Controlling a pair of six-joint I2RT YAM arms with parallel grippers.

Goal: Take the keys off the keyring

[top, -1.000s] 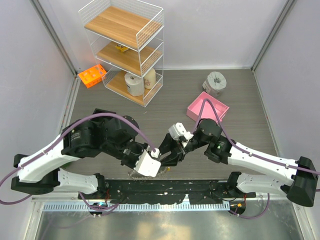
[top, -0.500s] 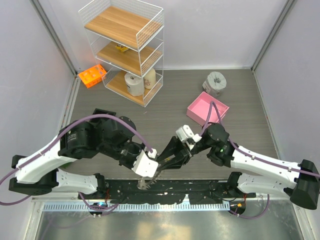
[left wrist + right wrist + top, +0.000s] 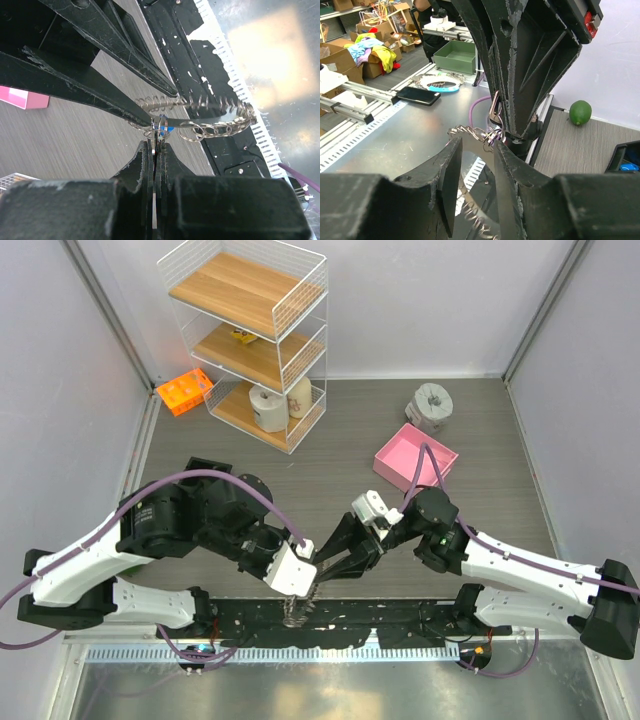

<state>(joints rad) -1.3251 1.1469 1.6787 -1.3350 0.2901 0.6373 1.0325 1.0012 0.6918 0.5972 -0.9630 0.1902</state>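
The keyring (image 3: 215, 129) is a silvery chain-like loop held in the air over the table's near edge. It shows as a small glint in the top view (image 3: 297, 612). My left gripper (image 3: 156, 146) is shut on the keys (image 3: 161, 129), a small cluster with a blue head showing, where they hang on the loop. My right gripper (image 3: 477, 150) is open, and the keyring (image 3: 470, 132) passes between its fingers. In the top view the left gripper (image 3: 306, 586) and the right gripper (image 3: 330, 565) meet tip to tip. Most key heads are hidden.
A pink box (image 3: 415, 457) and a grey tape roll (image 3: 432, 403) sit at the back right. A white wire shelf (image 3: 250, 340) and an orange rack (image 3: 184, 391) stand at the back left. The black base rail (image 3: 400, 618) runs under the grippers.
The right gripper has moved slightly toward the near edge, the right arm shifting slightly right. The keyring now hangs over the base rail. Little has moved in the last half second.
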